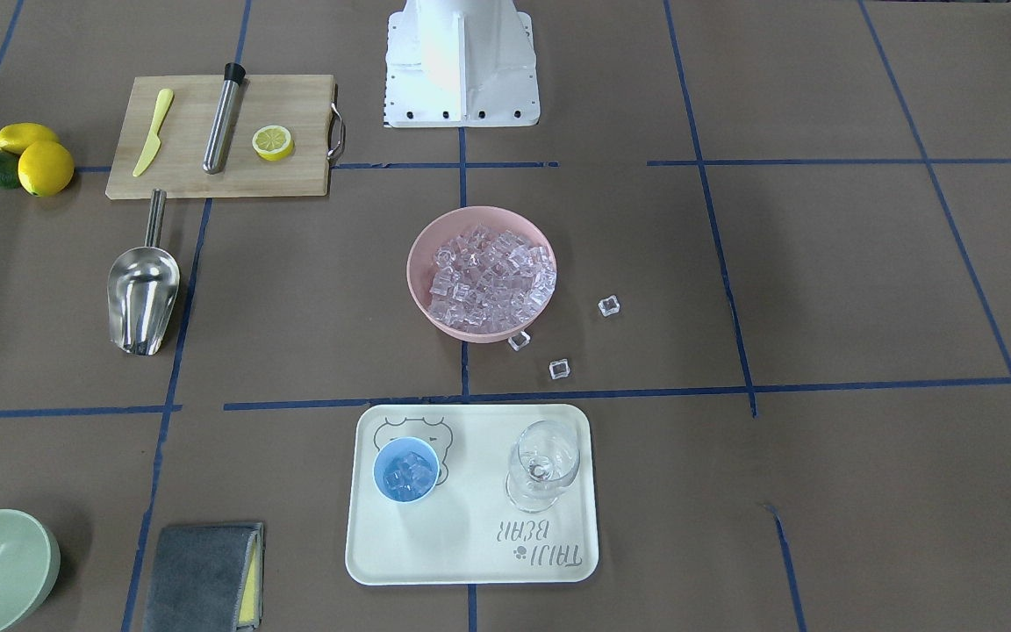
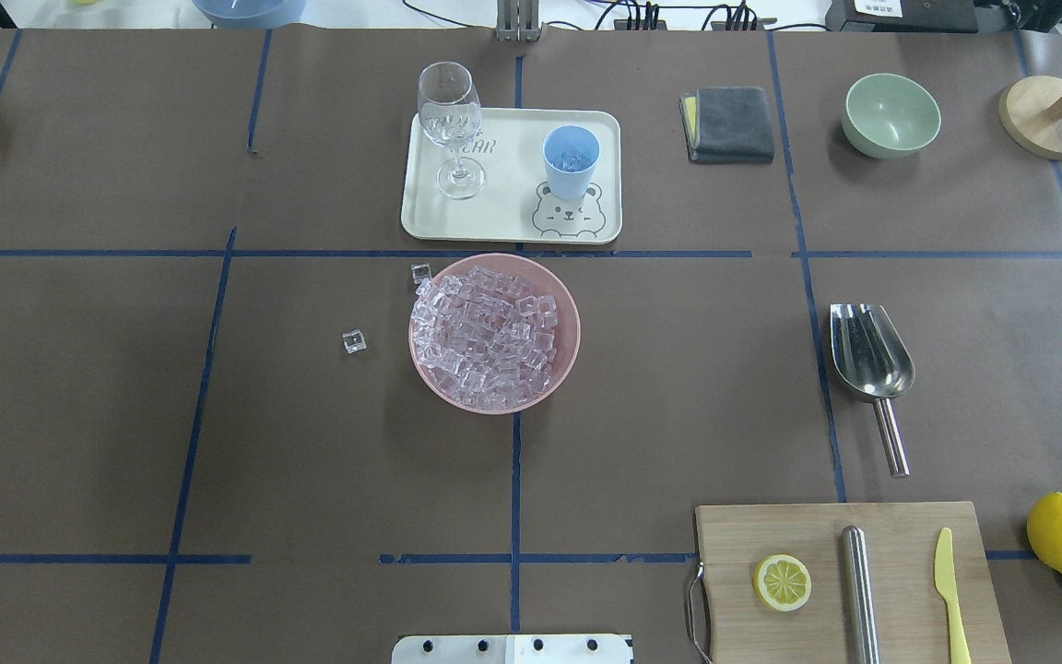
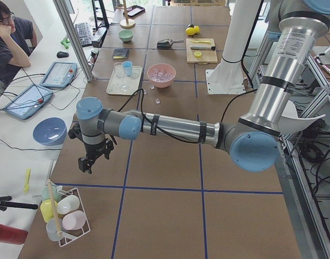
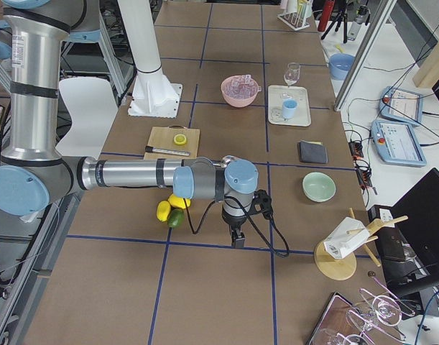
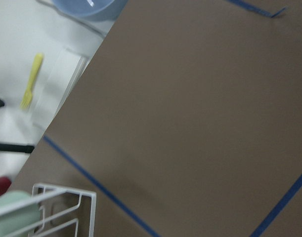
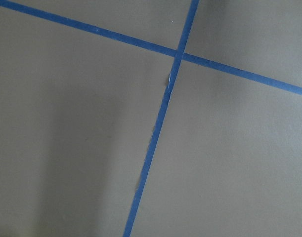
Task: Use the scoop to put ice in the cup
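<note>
Where heaped in pink bowl [image 1: 462,330], ice [image 1: 490,279] looks glassy, faintly pink.

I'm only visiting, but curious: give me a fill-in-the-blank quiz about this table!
The cup stands on the tray beside the wine ____.
Most ice sits in the ____ bowl.
The scoop lies on the table, its trough ____.
____ loose cubes lie outside the bowl.
Missing: glass; pink; empty; three.

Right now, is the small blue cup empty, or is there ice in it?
Not empty. The cup stands upright on the tray, and several clear ice cubes show inside it.
</note>
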You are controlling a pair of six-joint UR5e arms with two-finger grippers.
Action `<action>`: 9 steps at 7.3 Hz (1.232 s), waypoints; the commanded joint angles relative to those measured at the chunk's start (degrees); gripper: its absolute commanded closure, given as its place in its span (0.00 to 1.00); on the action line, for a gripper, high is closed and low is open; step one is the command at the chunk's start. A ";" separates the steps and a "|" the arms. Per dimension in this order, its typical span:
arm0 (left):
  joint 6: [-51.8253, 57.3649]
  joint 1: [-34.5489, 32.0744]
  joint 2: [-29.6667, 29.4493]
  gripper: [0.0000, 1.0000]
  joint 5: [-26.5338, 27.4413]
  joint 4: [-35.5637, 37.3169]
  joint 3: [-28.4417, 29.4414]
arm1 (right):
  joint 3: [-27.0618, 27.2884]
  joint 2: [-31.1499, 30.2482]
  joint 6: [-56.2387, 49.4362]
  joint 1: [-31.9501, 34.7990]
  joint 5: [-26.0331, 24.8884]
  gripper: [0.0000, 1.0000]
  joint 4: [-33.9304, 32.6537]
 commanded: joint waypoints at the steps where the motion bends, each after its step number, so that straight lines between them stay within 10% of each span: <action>1: -8.61 -1.81 7.33 0.00 -11.46 -2.67 -0.27 | 0.09 -0.33 0.00 0.00 0.04 0.00 0.03; 5: -12.97 -2.08 9.37 0.00 -12.70 -3.46 -11.48 | 0.09 -0.33 0.09 0.00 0.39 0.00 0.12; 9: -13.58 -2.17 13.25 0.00 -12.34 -2.85 -9.26 | 0.09 -0.51 0.09 0.00 0.39 0.00 0.12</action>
